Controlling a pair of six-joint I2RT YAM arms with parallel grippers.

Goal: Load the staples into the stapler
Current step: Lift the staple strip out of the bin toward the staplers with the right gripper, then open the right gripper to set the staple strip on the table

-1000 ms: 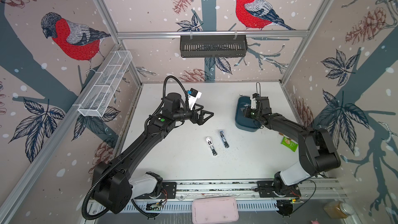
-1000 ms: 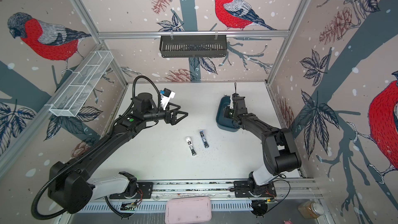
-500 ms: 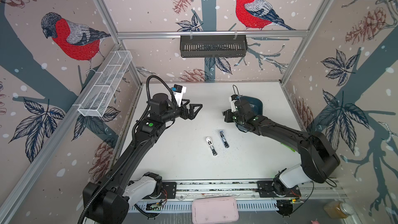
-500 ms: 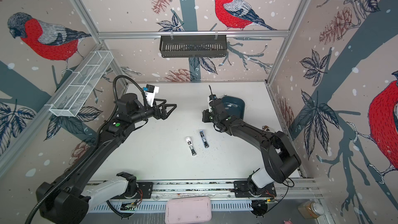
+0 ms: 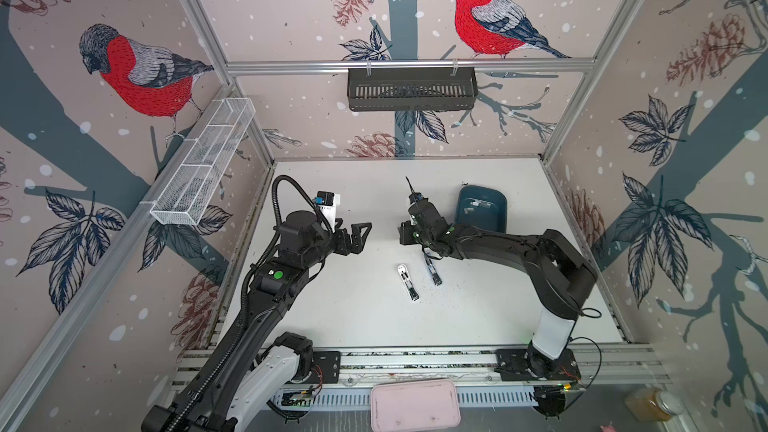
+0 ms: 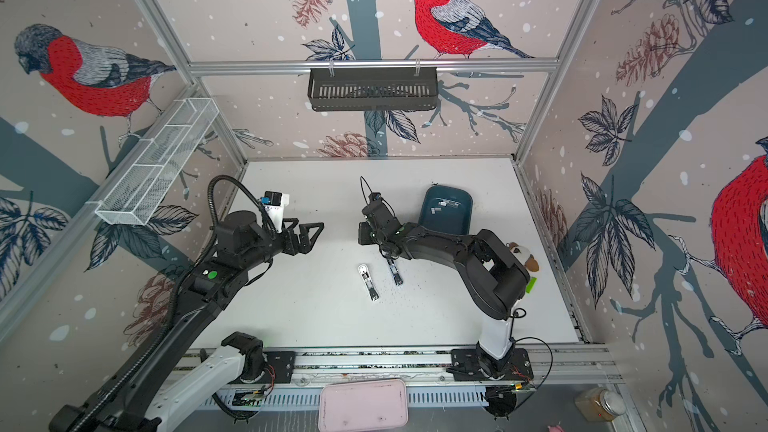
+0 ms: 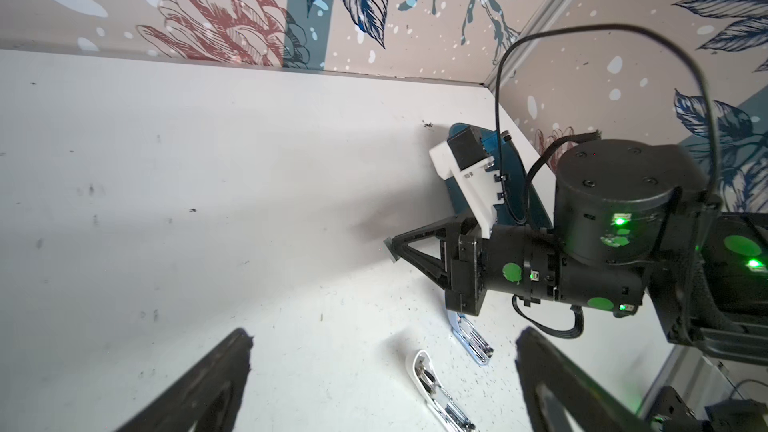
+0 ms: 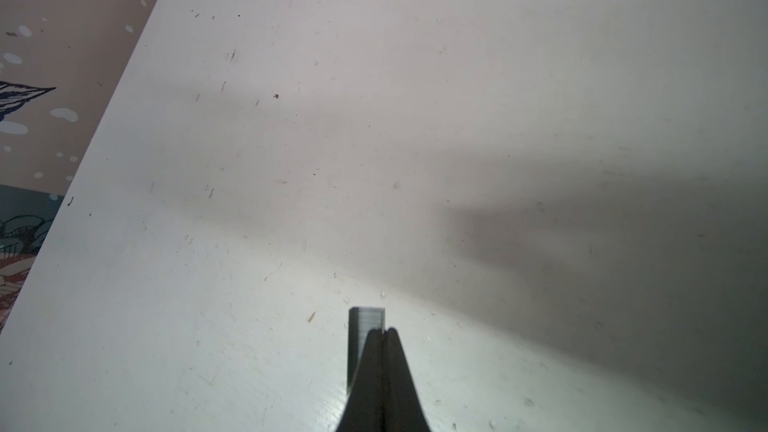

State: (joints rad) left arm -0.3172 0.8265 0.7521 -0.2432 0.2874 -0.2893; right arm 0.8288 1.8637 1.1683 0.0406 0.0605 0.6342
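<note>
Two likely staplers [image 5: 407, 282] [image 5: 432, 270]; right gripper [image 8: 380, 332] pinches one staple strip [image 8: 365, 320]; left gripper [image 5: 355, 232] gapes wide.

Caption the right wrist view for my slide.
Shut right gripper pinching a grey staple strip over the white table.

The left arm [image 5: 266, 297] slants up from 7 o'clock toward the middle and bends level at the wrist. The left gripper [image 5: 357, 238] points to 3 o'clock, held in the air just on the 9 o'clock side of centre, its fingers [image 7: 216, 384] spread wide with nothing between them. The right arm [image 5: 519, 247] stands up from 5 o'clock, folds at an elbow out at 4 o'clock, and lays its forearm level toward 9 o'clock. The right gripper [image 8: 380, 332] sits near the centre, tip aimed at 9 o'clock, jaws pinched tight on a strip of staples [image 8: 365, 320]. The two grippers face each other, tips apart.
</note>
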